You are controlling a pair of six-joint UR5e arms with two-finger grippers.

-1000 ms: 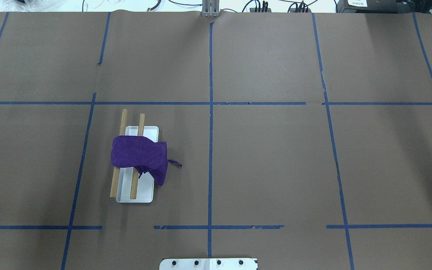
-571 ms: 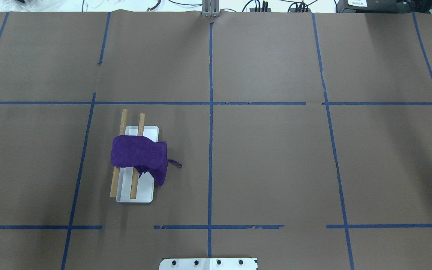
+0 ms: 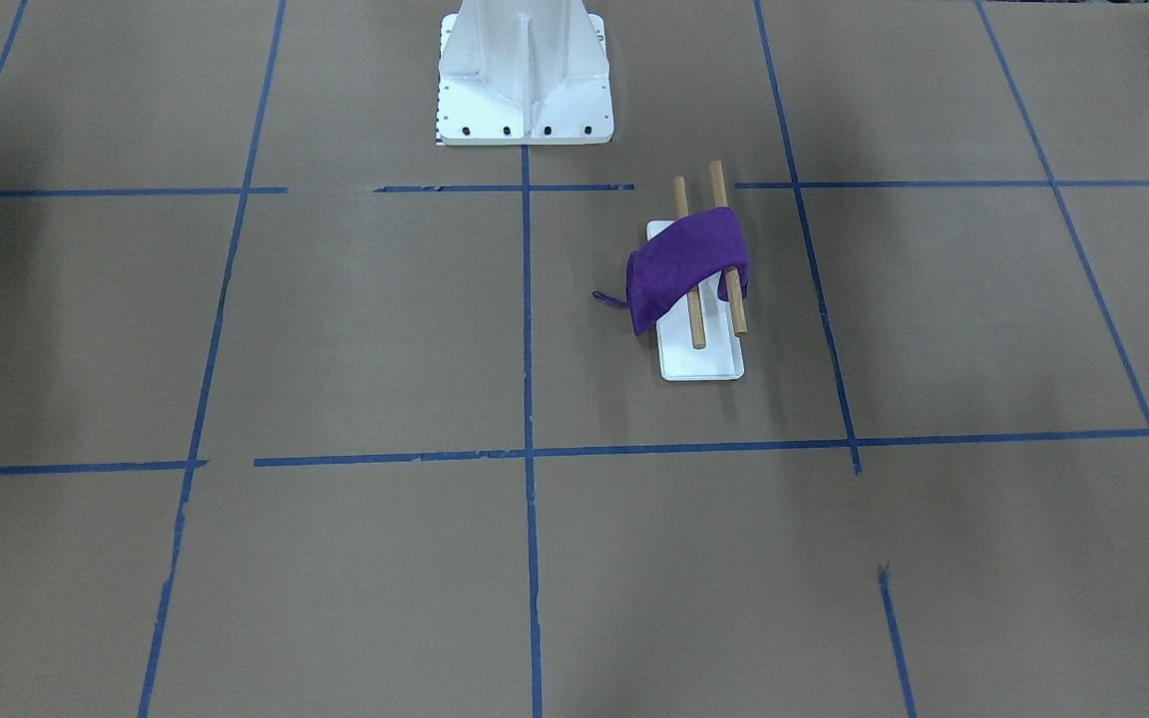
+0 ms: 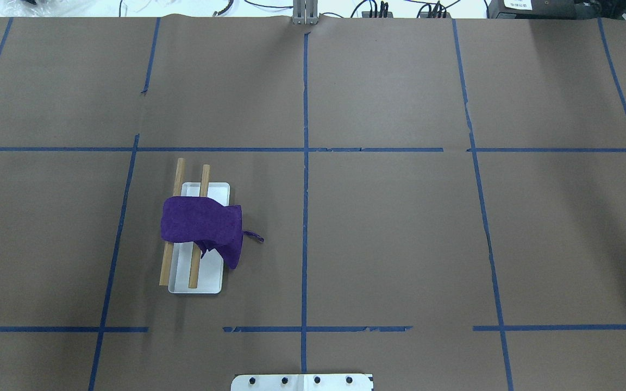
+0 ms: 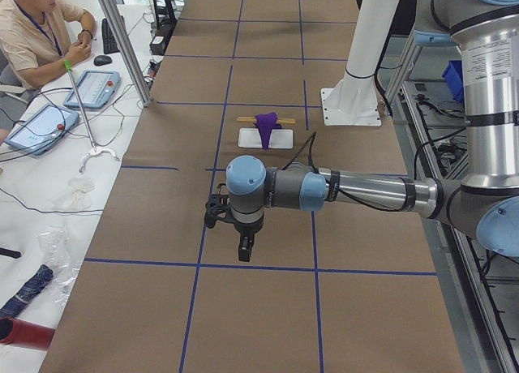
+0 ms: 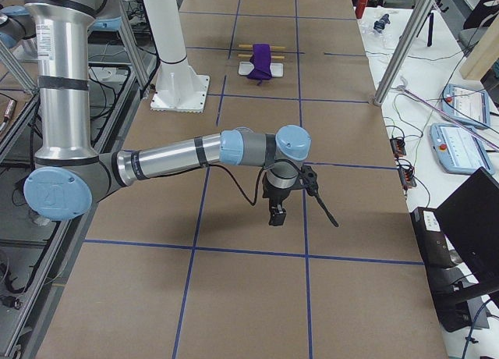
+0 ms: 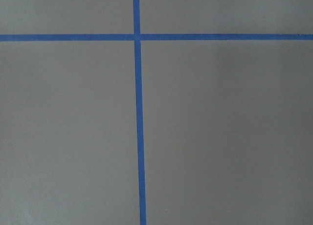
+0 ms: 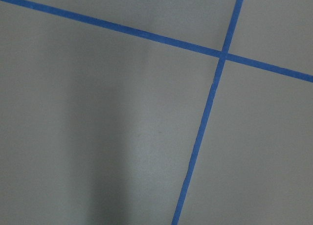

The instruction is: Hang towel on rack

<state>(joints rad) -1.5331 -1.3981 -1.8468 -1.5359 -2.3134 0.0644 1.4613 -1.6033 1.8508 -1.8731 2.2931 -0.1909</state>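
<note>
The towel (image 4: 200,225) is lying draped across both dowels of the rack (image 4: 210,279), its right end hanging down with the loop tag sticking out. The left gripper (image 5: 243,250) and right gripper (image 6: 274,216) are hovering over the table (image 4: 400,217), well apart from the rack; I cannot tell whether their fingers are released or clenched

Purple towel (image 4: 201,225) draped across rack (image 4: 198,282) dowels.

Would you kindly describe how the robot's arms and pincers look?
The left arm and right arm are silver tubes with light-blue joint caps and grey housings. Black cables loop to the black left pincer and right pincer. White labels mark both upright segments.
</note>
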